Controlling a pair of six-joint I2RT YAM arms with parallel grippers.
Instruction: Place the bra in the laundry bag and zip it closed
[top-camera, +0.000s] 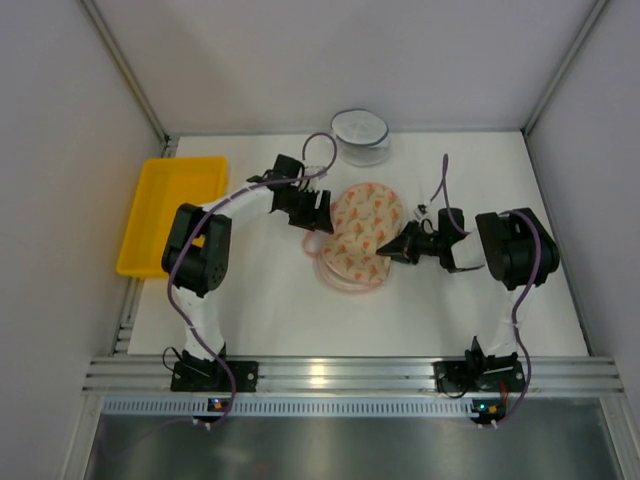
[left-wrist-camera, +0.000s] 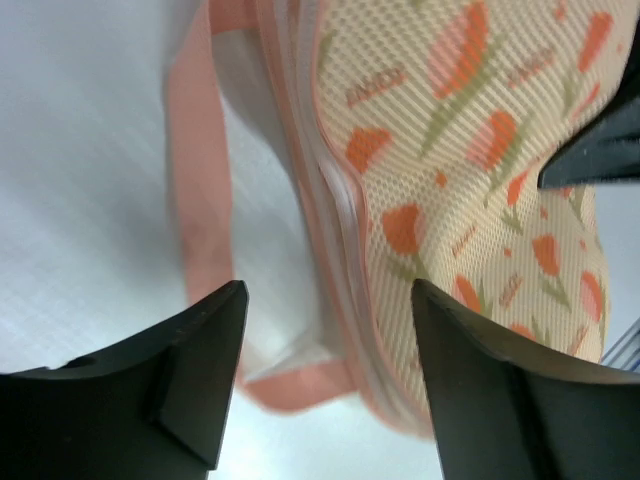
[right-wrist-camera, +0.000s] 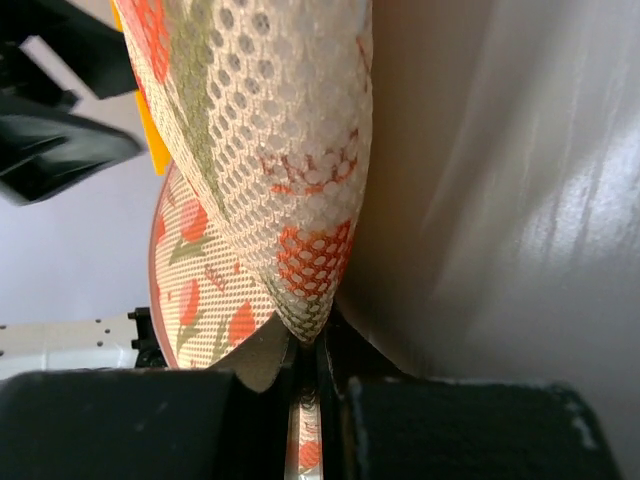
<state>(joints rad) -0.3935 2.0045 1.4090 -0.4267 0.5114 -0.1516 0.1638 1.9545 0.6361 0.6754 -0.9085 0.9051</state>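
The laundry bag (top-camera: 362, 232), cream mesh with pink-orange print and pink edging, lies mid-table with its halves folded together. My right gripper (top-camera: 397, 245) is shut on the bag's right edge; in the right wrist view the mesh (right-wrist-camera: 290, 170) is pinched between the jaws (right-wrist-camera: 308, 345). My left gripper (top-camera: 316, 212) is open at the bag's left edge; in the left wrist view its fingers (left-wrist-camera: 190, 350) straddle the pink edging (left-wrist-camera: 300, 385) beside the printed mesh (left-wrist-camera: 450, 150). The bra does not show in any view.
A rigid yellow tray (top-camera: 175, 210) stands at the left table edge. A clear round bowl (top-camera: 360, 135) stands at the back, just behind the bag. Walls close the table on the left, right and back.
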